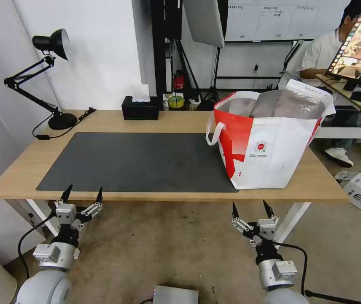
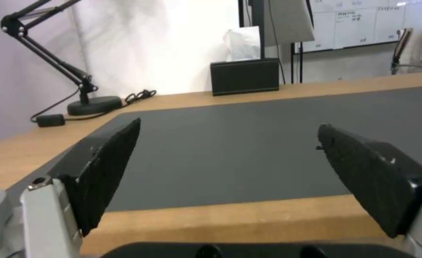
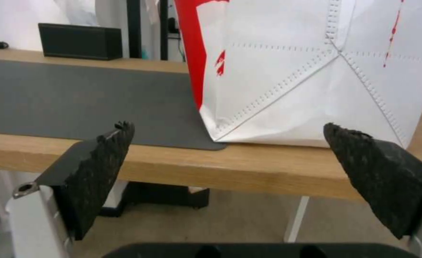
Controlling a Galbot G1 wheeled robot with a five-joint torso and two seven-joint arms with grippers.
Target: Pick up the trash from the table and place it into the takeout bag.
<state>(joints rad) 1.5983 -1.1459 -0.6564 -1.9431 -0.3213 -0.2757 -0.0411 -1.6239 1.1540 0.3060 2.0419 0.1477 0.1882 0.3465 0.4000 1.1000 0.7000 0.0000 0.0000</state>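
Head view: the desk (image 1: 104, 122) carries a grey mat (image 1: 138, 162) and, at its right end, the bag (image 1: 269, 139), mouth up. No trash is visible on the mat. The left gripper (image 1: 83, 195) and right gripper (image 1: 252, 210) hang below the near edge, both spread wide and empty.

Left wrist view: bare mat (image 2: 268, 143) ahead, a tissue box (image 2: 244, 76) at the back.

Right wrist view: the bag (image 3: 316, 79) stands just ahead and above, nearer this arm.
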